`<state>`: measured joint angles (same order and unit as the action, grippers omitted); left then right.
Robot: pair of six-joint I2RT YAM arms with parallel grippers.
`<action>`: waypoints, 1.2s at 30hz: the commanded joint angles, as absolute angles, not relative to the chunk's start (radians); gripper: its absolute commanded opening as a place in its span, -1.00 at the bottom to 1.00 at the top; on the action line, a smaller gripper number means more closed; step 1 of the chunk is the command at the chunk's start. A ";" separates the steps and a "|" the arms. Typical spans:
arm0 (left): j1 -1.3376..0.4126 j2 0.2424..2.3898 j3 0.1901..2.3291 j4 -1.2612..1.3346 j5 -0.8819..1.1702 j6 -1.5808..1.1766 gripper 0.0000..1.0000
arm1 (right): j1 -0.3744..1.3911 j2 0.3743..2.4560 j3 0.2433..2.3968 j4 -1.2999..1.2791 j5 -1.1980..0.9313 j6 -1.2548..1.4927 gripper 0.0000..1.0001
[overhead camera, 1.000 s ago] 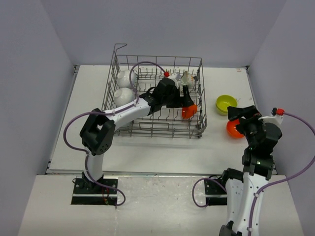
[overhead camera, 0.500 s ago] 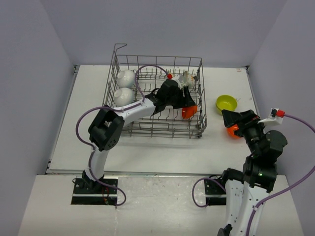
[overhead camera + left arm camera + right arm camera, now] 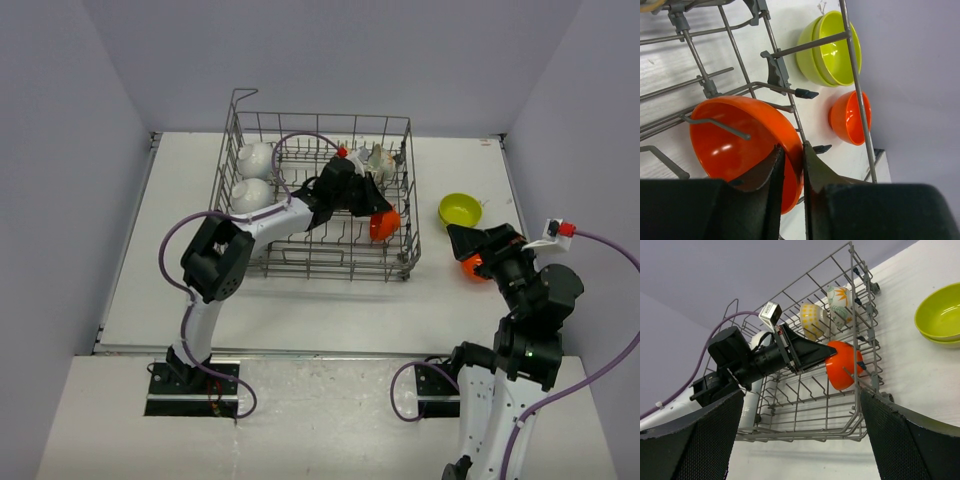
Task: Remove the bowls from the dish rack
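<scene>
An orange bowl [image 3: 386, 225] stands on edge among the tines at the right end of the grey wire dish rack [image 3: 310, 262]. My left gripper [image 3: 792, 147] is shut on that bowl's rim [image 3: 735, 145], one finger inside and one outside. Two white bowls [image 3: 252, 175] sit at the rack's left end. Two patterned bowls [image 3: 825, 310] stand at its far right corner. My right gripper [image 3: 468, 248] hangs open over a second orange bowl [image 3: 472, 267] on the table right of the rack. In the right wrist view its jaws [image 3: 800, 435] are wide apart and hold nothing.
Two stacked yellow-green bowls [image 3: 459, 210] rest on the table right of the rack, just behind the loose orange bowl [image 3: 850, 116]. The rack's right wall [image 3: 855, 75] stands between my left gripper and those bowls. The side walls close in the table.
My left jaws have closed onto the rim of the orange bowl in the rack. The right arm lifted and shifted slightly left off the orange bowl on the table, then held still.
</scene>
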<state>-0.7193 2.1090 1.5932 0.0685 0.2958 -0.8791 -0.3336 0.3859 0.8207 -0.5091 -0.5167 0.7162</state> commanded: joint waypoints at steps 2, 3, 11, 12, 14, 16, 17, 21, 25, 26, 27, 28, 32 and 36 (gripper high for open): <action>-0.706 2.125 1.609 0.135 0.345 -0.896 -0.74 | -0.333 0.403 0.845 -0.482 -0.546 0.707 0.98; -0.704 2.125 1.608 0.138 0.348 -0.896 -0.90 | -0.331 0.403 0.844 -0.482 -0.548 0.709 0.98; -0.693 2.068 1.563 0.227 0.391 -0.910 -1.00 | -0.333 0.410 0.825 -0.456 -0.561 0.718 0.98; -0.692 2.063 1.560 0.236 0.397 -0.910 -1.00 | -0.333 0.410 0.818 -0.451 -0.566 0.719 0.98; -0.683 2.039 1.539 0.300 0.420 -0.923 -1.00 | -0.333 0.410 0.816 -0.446 -0.568 0.724 0.98; -0.673 2.011 1.500 0.363 0.458 -0.949 -1.00 | -0.333 0.407 0.821 -0.449 -0.563 0.718 0.98; -0.672 2.003 1.493 0.409 0.469 -0.957 -1.00 | -0.333 0.408 0.825 -0.451 -0.558 0.716 0.98; -0.663 1.968 1.468 0.469 0.500 -0.988 -1.00 | -0.331 0.411 0.830 -0.453 -0.557 0.712 0.98; -0.655 1.934 1.433 0.560 0.526 -1.025 -1.00 | -0.333 0.408 0.833 -0.454 -0.555 0.710 0.98; -0.652 1.927 1.425 0.572 0.526 -1.031 -1.00 | -0.331 0.408 0.834 -0.454 -0.557 0.709 0.98; -0.649 1.915 1.417 0.574 0.520 -1.034 -1.00 | -0.331 0.407 0.836 -0.456 -0.555 0.707 0.98; -0.647 1.911 1.417 0.577 0.520 -1.034 -1.00 | -0.333 0.407 0.839 -0.459 -0.554 0.707 0.98; -0.640 1.902 1.404 0.650 0.552 -1.081 -1.00 | -0.333 0.405 0.842 -0.462 -0.548 0.703 0.98; -0.640 1.888 1.381 0.732 0.574 -1.124 -1.00 | -0.333 0.406 0.845 -0.462 -0.548 0.700 0.98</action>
<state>-0.6586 2.0369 1.3544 0.4217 0.5213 -1.0668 -0.3340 0.3992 0.8177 -0.4862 -0.5354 0.7166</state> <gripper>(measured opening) 0.067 0.987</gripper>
